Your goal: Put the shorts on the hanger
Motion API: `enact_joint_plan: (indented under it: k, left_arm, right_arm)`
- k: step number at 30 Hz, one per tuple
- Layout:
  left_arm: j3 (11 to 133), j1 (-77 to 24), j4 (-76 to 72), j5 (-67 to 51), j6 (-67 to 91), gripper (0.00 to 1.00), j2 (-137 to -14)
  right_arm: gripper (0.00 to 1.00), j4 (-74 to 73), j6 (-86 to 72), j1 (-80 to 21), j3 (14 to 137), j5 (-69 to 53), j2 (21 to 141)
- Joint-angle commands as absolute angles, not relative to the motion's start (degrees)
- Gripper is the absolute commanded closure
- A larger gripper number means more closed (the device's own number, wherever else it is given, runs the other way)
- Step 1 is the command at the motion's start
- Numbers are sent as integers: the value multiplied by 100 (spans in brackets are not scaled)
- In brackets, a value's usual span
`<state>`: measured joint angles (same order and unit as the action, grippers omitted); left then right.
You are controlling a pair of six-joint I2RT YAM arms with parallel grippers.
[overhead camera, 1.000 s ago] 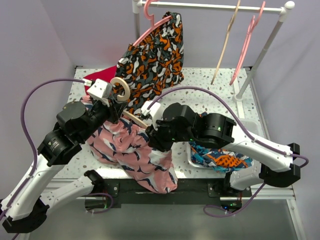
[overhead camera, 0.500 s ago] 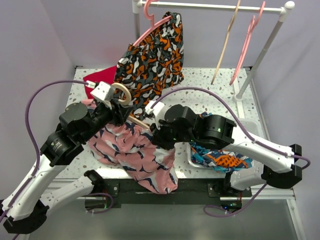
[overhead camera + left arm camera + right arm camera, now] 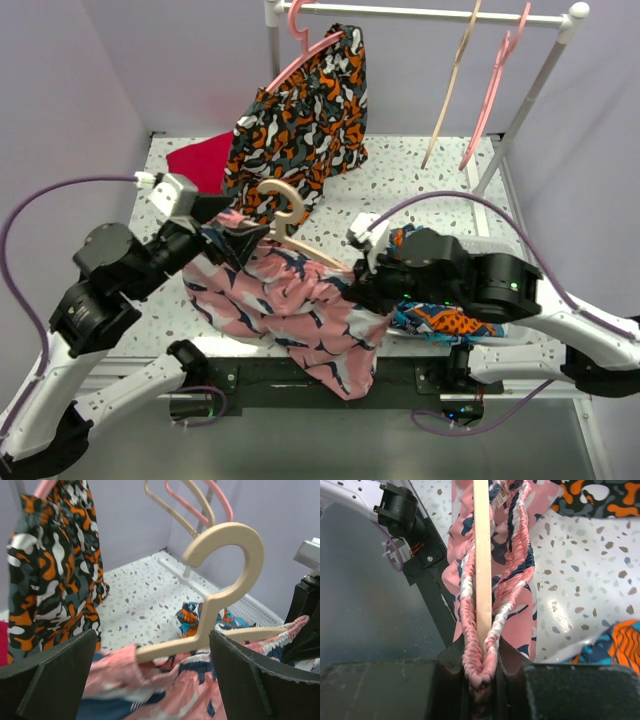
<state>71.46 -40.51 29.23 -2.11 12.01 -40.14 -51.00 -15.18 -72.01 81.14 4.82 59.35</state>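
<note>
With the right gripper [image 3: 484, 667] clamped on the shorts [image 3: 300, 310] waistband and the hanger [image 3: 481, 555] tip, and the left gripper [image 3: 152, 640] gaping wide, I'd steady the hook before stretching anything.

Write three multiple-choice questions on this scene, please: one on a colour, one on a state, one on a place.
1. What colour is the hanger in the shorts? A) pink B) beige C) white
2. How is the left pincer? A) open B) shut on the hanger C) shut on the shorts
3. Where is the orange-black garment? A) on a pink hanger on the rail B) under the shorts C) in the left pincer
Key: 1B, wrist views show beige; 2A, its fingers stand wide apart; 3A, it hangs there.
</note>
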Motion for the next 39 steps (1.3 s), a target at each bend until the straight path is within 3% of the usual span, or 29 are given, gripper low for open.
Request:
enact_joint_plan:
  k: [1, 8, 15, 22, 32, 39]
  left_arm:
    - [7681, -4008, 2593, -17, 1292, 0, -3736]
    - [8033, -4008, 2514, 176, 1459, 0, -3683]
    - [8270, -3999, 2654, 343, 1617, 8, -3762]
    - [8209, -3999, 2654, 510, 1801, 12, -3805]
    - [7841, -4008, 2531, 343, 2039, 15, -4113]
    - [7664, -4008, 2566, 167, 2030, 15, -4263]
  right_arm:
    - [100, -5465, -1889, -7225, 8139, 1115, 5292]
    - [100, -6204, -2487, -7225, 8586, 2196, 4790]
    - [100, -7461, -2812, -7225, 9973, 3023, 4992]
    - [100, -8147, -3357, -7225, 10582, 4007, 5212]
    - [100, -6646, -3472, -7225, 9669, 5342, 5853]
    - [100, -5417, -3191, -6902, 9712, 5363, 6872]
